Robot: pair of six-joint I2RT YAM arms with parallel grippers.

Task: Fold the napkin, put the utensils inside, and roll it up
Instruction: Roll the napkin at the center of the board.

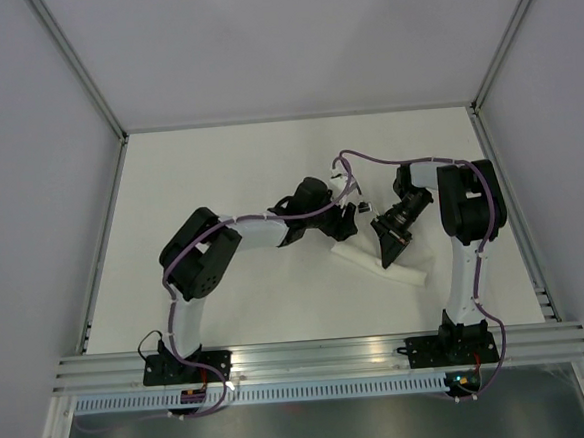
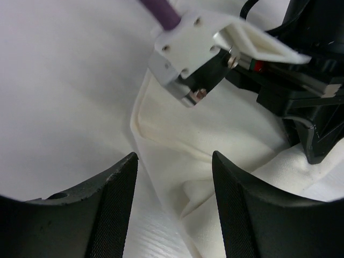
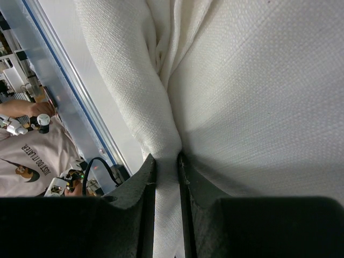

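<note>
Right gripper (image 3: 166, 161) pinches a napkin (image 3: 258, 80) fold, plain only from its wrist view. Left gripper (image 2: 174, 183) gapes, empty, above it.

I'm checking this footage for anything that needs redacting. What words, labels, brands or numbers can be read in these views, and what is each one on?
"JUST DO IT LATER": printed, seen sideways, on the T-shirt of a person beyond the table's edge, in the right wrist view.
No other text, label or number can be read in any view.
</note>
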